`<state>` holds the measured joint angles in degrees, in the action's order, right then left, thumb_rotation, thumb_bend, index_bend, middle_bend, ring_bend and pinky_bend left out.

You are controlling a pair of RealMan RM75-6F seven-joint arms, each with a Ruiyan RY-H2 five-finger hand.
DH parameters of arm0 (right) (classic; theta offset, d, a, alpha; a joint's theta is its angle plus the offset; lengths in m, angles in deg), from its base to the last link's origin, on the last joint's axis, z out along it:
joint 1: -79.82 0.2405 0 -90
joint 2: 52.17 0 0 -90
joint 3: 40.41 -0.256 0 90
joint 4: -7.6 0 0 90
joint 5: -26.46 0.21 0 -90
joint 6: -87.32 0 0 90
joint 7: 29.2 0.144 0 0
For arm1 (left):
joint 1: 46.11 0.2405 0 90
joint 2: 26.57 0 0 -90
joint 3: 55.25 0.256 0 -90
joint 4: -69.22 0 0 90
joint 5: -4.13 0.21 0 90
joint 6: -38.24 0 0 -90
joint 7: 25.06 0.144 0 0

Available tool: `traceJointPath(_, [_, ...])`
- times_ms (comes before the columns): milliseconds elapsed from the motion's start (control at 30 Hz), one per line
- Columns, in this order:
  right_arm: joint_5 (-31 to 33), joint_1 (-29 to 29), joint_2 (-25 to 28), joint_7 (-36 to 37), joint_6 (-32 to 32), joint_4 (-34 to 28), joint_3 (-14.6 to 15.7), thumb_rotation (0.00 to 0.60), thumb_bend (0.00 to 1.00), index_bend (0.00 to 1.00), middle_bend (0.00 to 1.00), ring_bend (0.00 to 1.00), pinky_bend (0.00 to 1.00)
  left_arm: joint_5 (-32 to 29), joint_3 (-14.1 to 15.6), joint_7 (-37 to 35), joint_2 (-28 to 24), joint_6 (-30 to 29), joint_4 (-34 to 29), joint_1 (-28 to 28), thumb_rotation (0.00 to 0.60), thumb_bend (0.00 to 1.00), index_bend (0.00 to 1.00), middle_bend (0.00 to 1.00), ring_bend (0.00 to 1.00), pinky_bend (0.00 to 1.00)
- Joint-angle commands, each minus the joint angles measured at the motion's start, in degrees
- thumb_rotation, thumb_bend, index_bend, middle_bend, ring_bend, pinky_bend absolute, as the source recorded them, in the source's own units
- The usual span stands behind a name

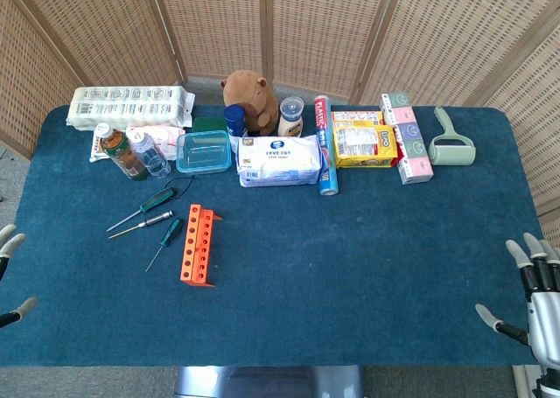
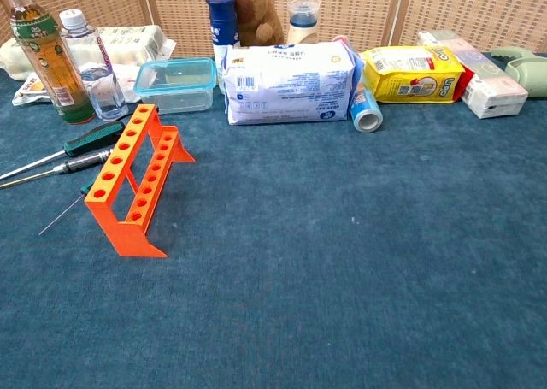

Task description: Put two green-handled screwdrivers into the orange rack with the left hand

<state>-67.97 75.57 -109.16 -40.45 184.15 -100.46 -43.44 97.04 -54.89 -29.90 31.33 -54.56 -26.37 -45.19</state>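
3 thin metal-shafted screwdrivers [image 1: 144, 207] lie left of the ribbed orange plastic rack [image 1: 198, 244] on blue felt. Left hand [image 1: 10, 275] and right hand [image 1: 534, 297]: fingers apart, empty.

Three screwdrivers lie on the counter [image 1: 350, 267] — two green-handled [image 1: 158, 200] [image 1: 172, 232], one slim with a dark grip [image 1: 160, 217]. One orange rack [image 1: 198, 244]. Two bottles [image 1: 121, 151] [image 1: 151, 156], one clear lidded box [image 1: 204, 151], one plush toy [image 1: 249, 101] — and one lint roller [image 1: 451, 144].

Staged lab-like tabletop, blue felt-covered table [image 1: 350, 267], woven folding screen [image 1: 289, 22] behind, assorted groceries and tools laid out
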Motion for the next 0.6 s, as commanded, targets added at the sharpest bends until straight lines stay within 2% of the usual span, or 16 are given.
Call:
traceJointPath(33, [-2.0, 0.44, -0.03, 1.5, -0.41, 1.15, 0.8, 0.496, 0.0, 0.12, 0.05, 0.0, 0.0, 0.12, 0.06, -0.13, -0.01, 0.01, 0.05, -0.04, 0.6, 0.06, 0.0, 0.0, 0.0, 0.0])
traceJointPath(167, [-1.55, 0.21, 0.5, 3.06, -0.3, 0.44, 0.91, 0.495, 0.0, 0.12, 0.05, 0.0, 0.0, -0.29, -0.21, -0.68, 0.07, 0.92, -0.07, -0.65, 0.6, 0.06, 0.0, 0.01, 0.0, 0.0])
traceJointPath(200, [-1.31, 0.18, 0.61, 3.33, -0.24, 0.35, 0.82, 0.494, 0.0, 0.12, 0.05, 0.0, 0.0, -0.49, -0.44, -1.31, 0.02, 1.47, -0.38, -1.09, 0.6, 0.06, 0.0, 0.11, 0.08, 0.05])
traceJointPath(233, [-0.94, 0.15, 0.69, 3.63, -0.23, 0.27, 0.7, 0.495, 0.0, 0.12, 0.05, 0.0, 0.0, -0.95, -1.16, -2.29, 0.12, 2.09, -0.78, -1.89, 0.6, 0.06, 0.0, 0.23, 0.18, 0.13])
traceJointPath(267, [-0.61, 0.17, 0.73, 3.8, -0.33, 0.26, 0.62, 0.495, 0.0, 0.12, 0.05, 0.0, 0.0, -0.86, -1.59, -3.28, 0.3, 2.86, -0.88, -2.76, 0.6, 0.06, 0.0, 0.44, 0.37, 0.33])
traceJointPath(300, [-0.29, 0.23, 0.77, 3.96, -0.58, 0.28, 0.6, 0.495, 0.0, 0.12, 0.05, 0.0, 0.0, -0.47, -1.83, -4.28, 0.4, 3.93, -0.81, -3.77, 0.6, 0.06, 0.0, 0.59, 0.51, 0.48])
traceJointPath(333, [0.05, 0.38, 0.89, 4.23, -1.09, 0.28, 0.65, 0.495, 0.0, 0.12, 0.05, 0.0, 0.0, -0.18, -2.06, -4.5, 0.32, 5.75, -0.68, -5.16, 0.6, 0.06, 0.0, 0.72, 0.64, 0.65])
traceJointPath(367, [0.3, 0.48, 1.01, 4.49, -1.42, 0.21, 0.66, 0.494, 0.0, 0.12, 0.05, 0.0, 0.0, -0.48, -2.26, -3.41, 0.18, 7.27, -0.92, -6.09, 0.6, 0.06, 0.0, 0.8, 0.74, 0.78])
traceJointPath(400, [0.46, 0.58, 1.1, 4.72, -1.66, 0.14, 0.65, 0.496, 0.0, 0.12, 0.05, 0.0, 0.0, -0.98, -2.49, -1.71, 0.01, 8.86, -1.57, -7.0, 0.6, 0.06, 0.02, 0.85, 0.8, 0.85])
traceJointPath(467, [0.57, 0.69, 1.2, 4.97, -1.93, 0.11, 0.67, 0.497, 0.0, 0.12, 0.05, 0.0, 0.0, -1.98, -2.8, 0.84, -0.38, 11.83, -3.38, -8.6, 0.6, 0.06, 0.07, 0.91, 0.86, 0.91])
traceJointPath(600, [0.44, 0.77, 1.37, 5.34, -2.09, 0.07, 0.76, 0.496, 0.0, 0.12, 0.05, 0.0, 0.0, -5.27, -3.34, 5.25, -1.97, 19.23, -7.67, -12.28, 0.6, 0.05, 0.11, 0.94, 0.9, 0.95])
